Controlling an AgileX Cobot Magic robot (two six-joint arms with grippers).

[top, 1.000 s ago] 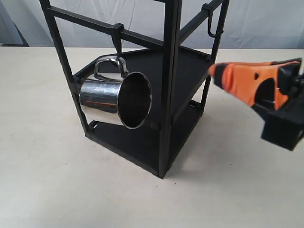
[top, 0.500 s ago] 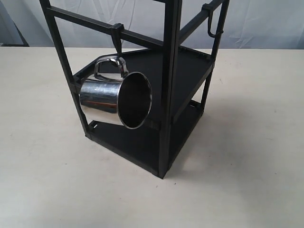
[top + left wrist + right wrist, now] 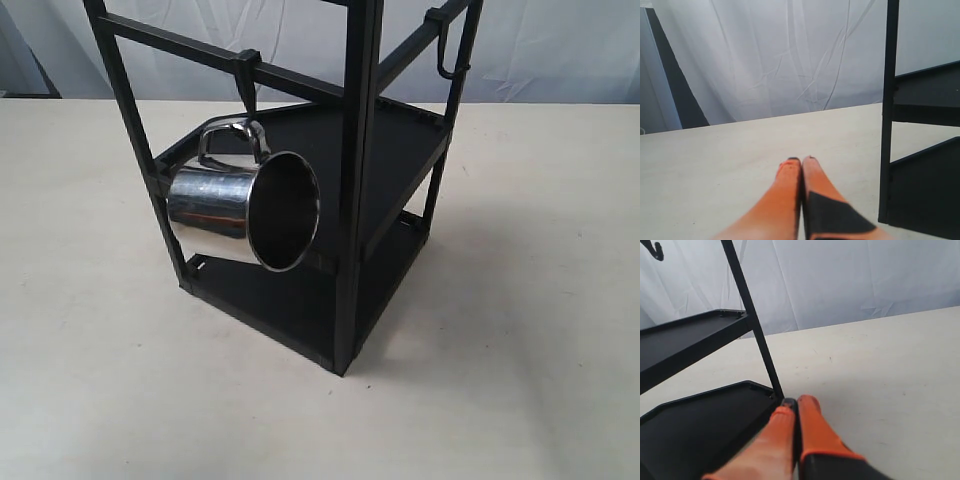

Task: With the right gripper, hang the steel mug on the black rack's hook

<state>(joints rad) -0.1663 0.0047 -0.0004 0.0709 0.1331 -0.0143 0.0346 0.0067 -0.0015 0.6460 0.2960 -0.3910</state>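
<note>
The shiny steel mug point(image 3: 245, 208) hangs by its loop handle from the slim black hook point(image 3: 247, 82) on the tall black rack point(image 3: 360, 150), mouth tilted sideways; the orange-padded right gripper point(image 3: 791, 402), clenched empty, is drawn back from the rack, above the table

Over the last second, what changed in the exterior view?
The right gripper withdrew off the right edge and no longer appears in that view; its wrist camera shows it shut and empty. The steel mug stayed hanging by its handle from the hook on the black rack.
</note>
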